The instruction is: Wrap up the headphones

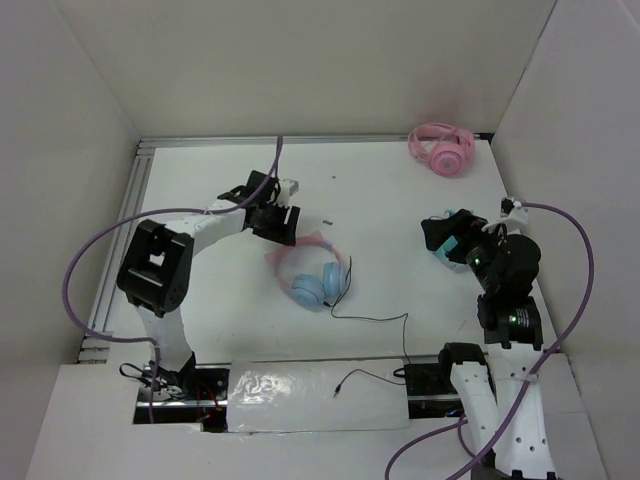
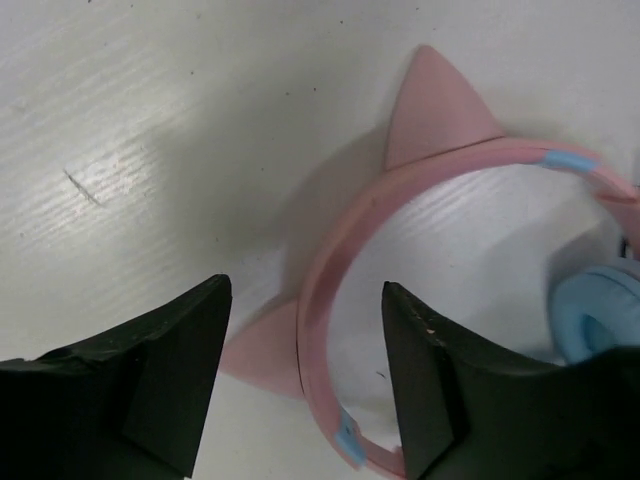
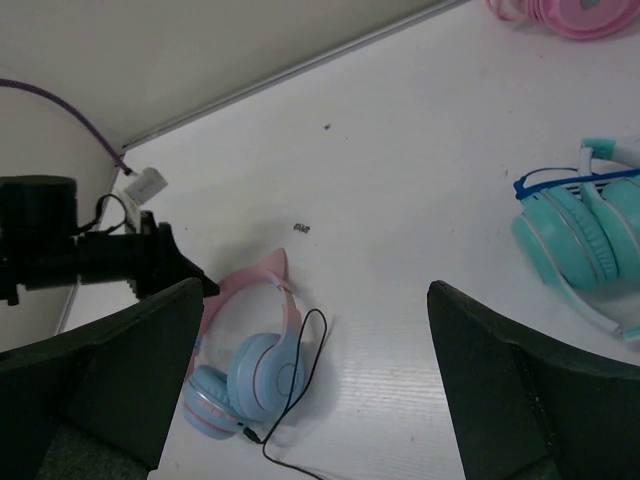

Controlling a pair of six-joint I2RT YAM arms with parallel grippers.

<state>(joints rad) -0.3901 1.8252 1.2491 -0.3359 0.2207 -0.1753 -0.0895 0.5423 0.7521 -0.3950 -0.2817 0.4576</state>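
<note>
Walls (image 1: 300, 60) of plain white board enclose the scuffed white bench (image 1: 420, 200). The headphones (image 1: 315, 280) lie near its centre, their cable (image 1: 370, 320) trailing toward 5 o'clock. The left end effector (image 2: 305, 295) stands apart, straddling the pink headband (image 2: 330, 260). The right end effector (image 3: 315, 300), at 3 o'clock, gapes wide beside teal headphones (image 1: 447, 238). All-pink headphones (image 1: 440, 150) sit at 1 o'clock.

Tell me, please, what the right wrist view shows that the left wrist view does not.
Only the right wrist view shows the teal headphones, the all-pink headphones and the thin black cable. Only the left wrist view shows the pink headband lying between the fingers of the open left end effector. Both show the headphones with cat ears and a blue earcup.
</note>
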